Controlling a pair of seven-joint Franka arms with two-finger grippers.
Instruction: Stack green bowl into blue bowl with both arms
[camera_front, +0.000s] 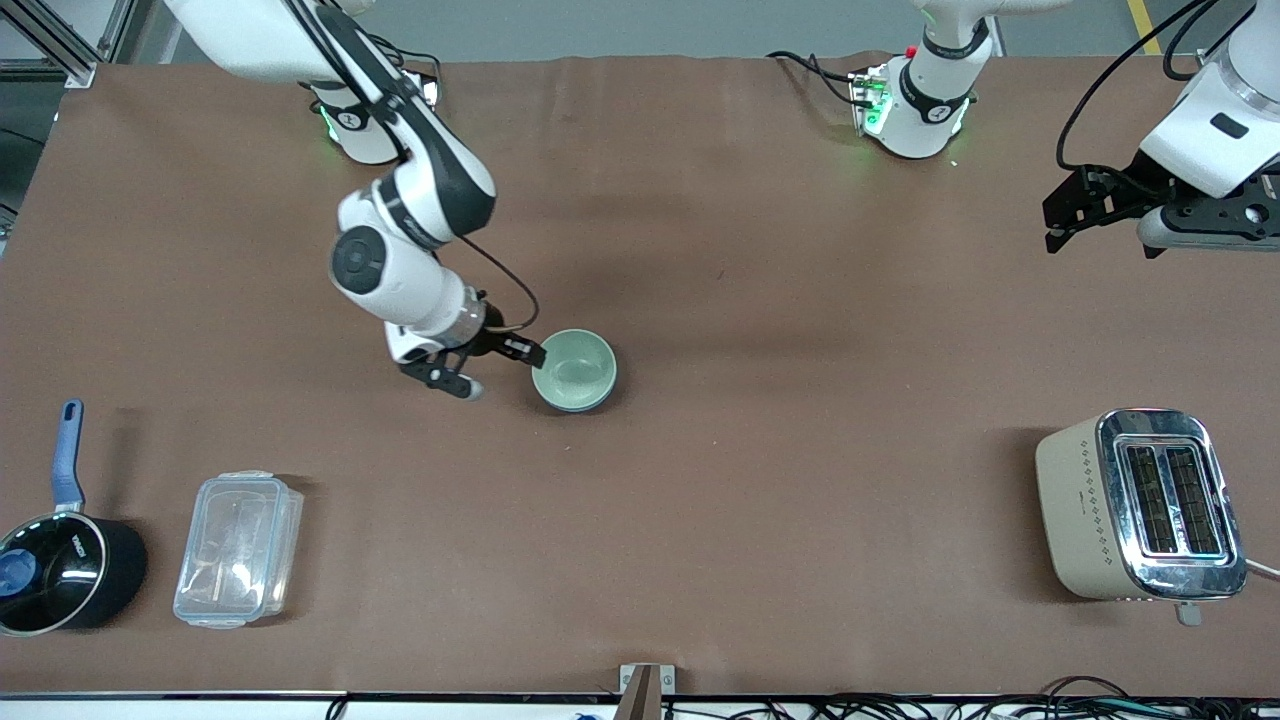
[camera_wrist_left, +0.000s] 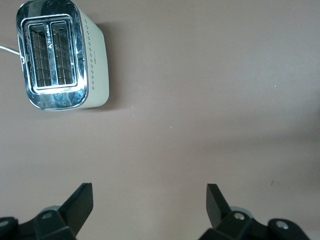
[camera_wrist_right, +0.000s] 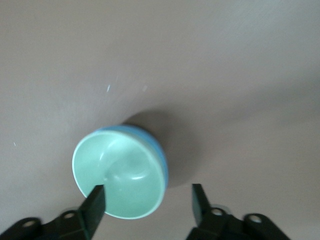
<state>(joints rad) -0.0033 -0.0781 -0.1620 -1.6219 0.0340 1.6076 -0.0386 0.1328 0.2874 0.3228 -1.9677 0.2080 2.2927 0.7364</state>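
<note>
The green bowl (camera_front: 573, 366) sits nested inside the blue bowl (camera_front: 582, 406) near the table's middle; only a strip of the blue one shows round it. My right gripper (camera_front: 497, 370) is open and empty, low beside the bowls toward the right arm's end, with one finger close to the green rim. In the right wrist view the green bowl (camera_wrist_right: 120, 175) fills the blue bowl (camera_wrist_right: 154, 141), and the right gripper (camera_wrist_right: 147, 192) holds nothing. My left gripper (camera_front: 1100, 245) is open and empty, raised over the left arm's end of the table, where the arm waits; it also shows in the left wrist view (camera_wrist_left: 148, 192).
A cream and chrome toaster (camera_front: 1140, 505) stands near the front edge at the left arm's end, also in the left wrist view (camera_wrist_left: 60, 60). A black saucepan with a blue handle (camera_front: 60, 570) and a clear plastic container (camera_front: 238, 548) lie at the right arm's end.
</note>
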